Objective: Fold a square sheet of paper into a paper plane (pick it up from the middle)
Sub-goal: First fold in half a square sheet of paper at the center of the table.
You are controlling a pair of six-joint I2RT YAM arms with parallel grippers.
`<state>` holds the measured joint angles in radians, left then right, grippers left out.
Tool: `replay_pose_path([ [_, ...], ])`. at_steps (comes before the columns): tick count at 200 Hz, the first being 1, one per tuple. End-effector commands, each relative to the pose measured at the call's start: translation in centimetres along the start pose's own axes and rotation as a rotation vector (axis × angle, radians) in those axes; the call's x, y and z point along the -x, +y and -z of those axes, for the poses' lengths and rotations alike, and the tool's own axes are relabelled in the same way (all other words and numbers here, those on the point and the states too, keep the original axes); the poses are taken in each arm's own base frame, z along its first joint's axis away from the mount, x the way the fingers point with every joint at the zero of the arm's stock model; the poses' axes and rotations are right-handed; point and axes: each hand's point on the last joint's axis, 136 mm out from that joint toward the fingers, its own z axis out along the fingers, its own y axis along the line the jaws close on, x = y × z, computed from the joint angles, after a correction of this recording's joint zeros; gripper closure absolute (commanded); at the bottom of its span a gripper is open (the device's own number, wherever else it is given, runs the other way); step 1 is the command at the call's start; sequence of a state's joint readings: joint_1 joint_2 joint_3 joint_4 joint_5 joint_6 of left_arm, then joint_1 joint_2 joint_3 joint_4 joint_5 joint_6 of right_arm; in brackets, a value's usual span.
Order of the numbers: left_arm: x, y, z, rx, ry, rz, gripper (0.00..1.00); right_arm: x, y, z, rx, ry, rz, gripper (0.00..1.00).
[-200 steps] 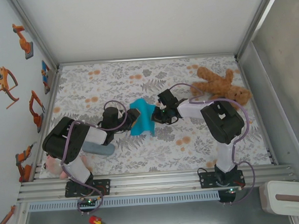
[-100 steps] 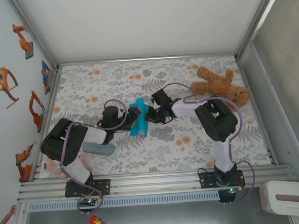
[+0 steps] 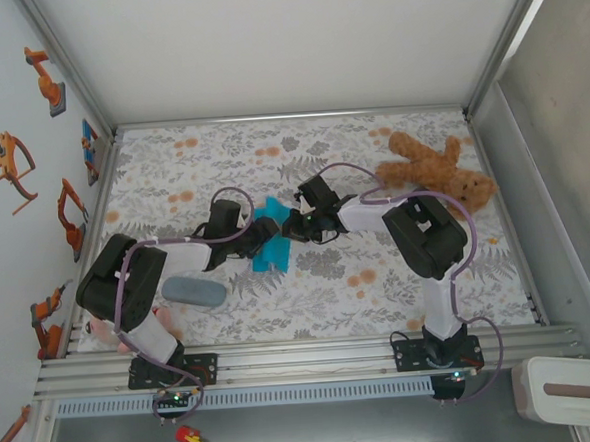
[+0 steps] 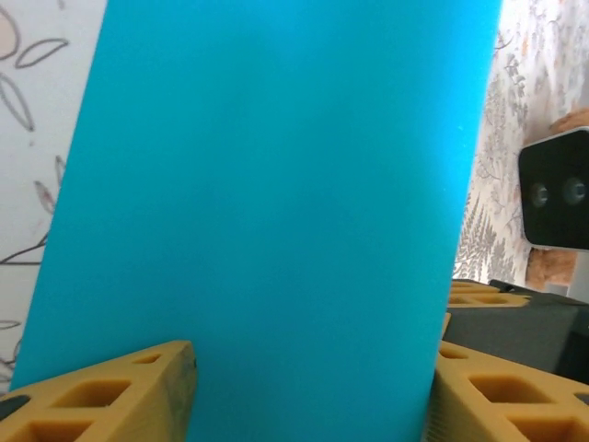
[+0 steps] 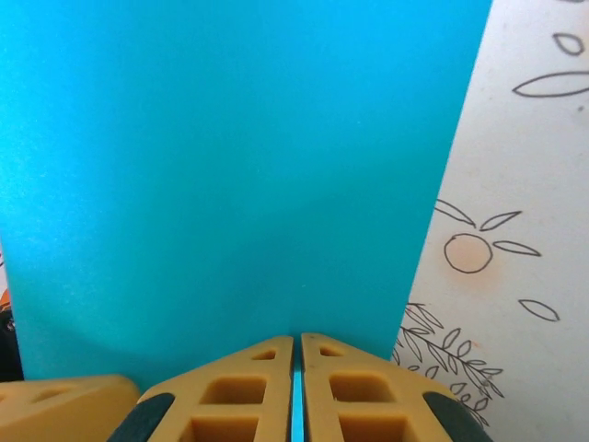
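The square sheet of paper [image 3: 269, 245] is turquoise and hangs folded and narrow over the mat's middle, between both grippers. My right gripper [image 3: 288, 225] is at its right side. In the right wrist view the gripper [image 5: 296, 345] is shut on the sheet [image 5: 230, 166], a thin blue line showing between the pressed yellow fingers [image 5: 368, 396]. My left gripper [image 3: 250, 240] is at the sheet's left side. In the left wrist view the left gripper [image 4: 313, 357] stands open, its fingers [image 4: 120, 391] wide apart and the sheet [image 4: 267, 203] running up between them.
A brown teddy bear [image 3: 437, 167] lies at the back right of the flowered mat [image 3: 379, 276]. A grey-blue oblong case [image 3: 193, 291] lies near the left arm. A pink toy [image 3: 106, 328] sits at the front left edge. A white box [image 3: 571, 389] stands off the table, front right.
The right gripper has shifted a little left and closer to the left one, and the sheet now looks narrower. The left arm has moved off the grey-blue case. The left jaws widened, then narrowed.
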<state>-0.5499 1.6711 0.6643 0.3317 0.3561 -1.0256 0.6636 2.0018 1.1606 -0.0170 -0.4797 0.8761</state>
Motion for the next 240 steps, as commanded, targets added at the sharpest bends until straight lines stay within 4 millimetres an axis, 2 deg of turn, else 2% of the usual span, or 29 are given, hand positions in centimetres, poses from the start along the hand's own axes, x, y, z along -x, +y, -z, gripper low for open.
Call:
replay_pose_path([
  [1,-0.9,1.8,0.5,0.098,0.041,-0.031,0.47,0.1,1.0,0.9,0.015,-0.025,0.017,0.89],
  [26,-0.5,1.5,1.0,0.101,0.036,-0.057,0.58,0.4,0.4,2.0,-0.002,-0.054,0.017,0.89],
  [45,0.0,0.9,1.8,0.091,0.024,-0.078,0.66,1.2,0.5,3.9,-0.005,-0.109,0.036,0.88],
  [62,0.6,-0.4,2.8,0.058,0.010,-0.102,0.72,1.8,0.8,5.8,-0.001,-0.163,0.062,0.86],
  [95,1.4,-4.5,5.5,-0.075,-0.018,-0.138,0.74,2.9,2.1,9.0,0.088,-0.248,0.099,0.69],
  [127,1.7,-9.2,8.5,-0.241,-0.021,-0.162,0.74,3.5,5.5,11.7,0.304,-0.279,0.129,0.49],
  [151,2.0,-11.8,10.4,-0.347,-0.014,-0.167,0.74,3.4,7.8,13.0,0.411,-0.272,0.160,0.38],
  [190,1.8,-14.5,12.1,-0.450,0.017,-0.189,0.74,2.9,10.0,14.1,0.499,-0.235,0.187,0.35],
  [240,1.7,-15.6,12.5,-0.506,0.046,-0.191,0.75,2.4,11.8,14.9,0.579,-0.189,0.213,0.36],
])
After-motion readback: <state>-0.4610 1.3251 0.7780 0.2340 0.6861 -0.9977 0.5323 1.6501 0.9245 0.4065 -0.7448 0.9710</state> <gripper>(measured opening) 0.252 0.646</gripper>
